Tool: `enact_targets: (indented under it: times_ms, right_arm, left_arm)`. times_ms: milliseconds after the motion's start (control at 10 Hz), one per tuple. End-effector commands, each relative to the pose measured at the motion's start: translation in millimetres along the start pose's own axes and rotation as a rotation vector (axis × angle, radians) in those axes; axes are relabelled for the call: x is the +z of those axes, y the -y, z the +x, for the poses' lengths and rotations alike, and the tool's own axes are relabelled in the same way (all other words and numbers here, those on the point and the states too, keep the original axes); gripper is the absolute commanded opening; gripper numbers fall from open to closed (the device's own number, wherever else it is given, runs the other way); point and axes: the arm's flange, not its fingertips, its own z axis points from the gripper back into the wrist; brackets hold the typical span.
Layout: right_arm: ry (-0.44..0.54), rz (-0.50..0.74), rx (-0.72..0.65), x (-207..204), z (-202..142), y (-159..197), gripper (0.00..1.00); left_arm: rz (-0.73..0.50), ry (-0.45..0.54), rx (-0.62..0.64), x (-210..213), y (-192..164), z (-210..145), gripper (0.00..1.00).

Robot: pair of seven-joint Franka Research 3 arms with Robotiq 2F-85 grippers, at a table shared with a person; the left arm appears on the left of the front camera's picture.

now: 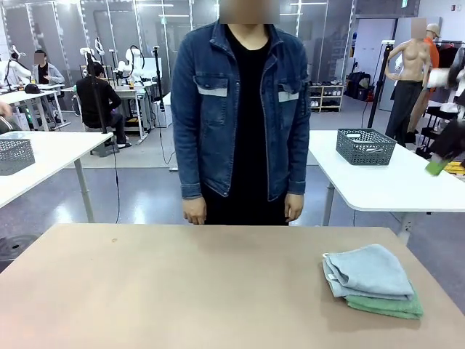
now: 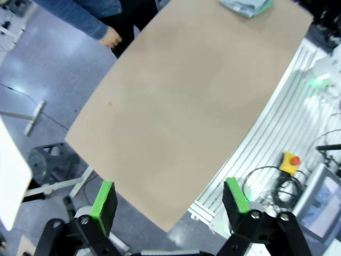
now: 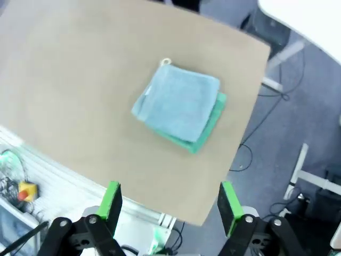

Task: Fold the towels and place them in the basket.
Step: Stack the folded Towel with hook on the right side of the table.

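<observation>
Two folded towels lie stacked near the right end of the tan table. The grey-blue towel is on top and the mint green towel pokes out beneath it. From the right wrist view, the grey-blue towel and green towel lie well below my right gripper, which hangs open and empty high over the table's near edge. My left gripper is open and empty too, high above the table's near left corner, with the towels far off. A dark grey mesh basket stands on a white table behind.
A person in a denim jacket stands at the far edge, hands hanging down by the tabletop. Another mesh basket sits on a white table at the back left. A box with a red button and cables lie beside the near side.
</observation>
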Motion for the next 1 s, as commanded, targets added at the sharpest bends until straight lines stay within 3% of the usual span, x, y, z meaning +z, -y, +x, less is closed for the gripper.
enact_targets:
  times_ms: [0,200,500,700,900]
  right_arm:
    - [0.022,0.13,0.065,42,-3,-25,0.91]
    - [0.044,0.178,0.153,83,-31,-64,0.91]
    - [0.032,0.182,0.125,106,-63,-100,0.91]
    - [0.007,0.141,0.081,98,-66,-111,0.91]
    - [0.041,0.175,0.153,114,-64,-102,0.91]
  left_arm:
    - [0.025,-0.012,-0.004,-1,0,-2,1.0]
    - [0.025,-0.012,-0.004,-1,0,-2,1.0]
    - [0.025,-0.012,-0.004,-1,0,-2,1.0]
    - [0.025,-0.012,-0.004,-1,0,-2,1.0]
    - [0.025,-0.012,-0.004,-1,0,-2,1.0]
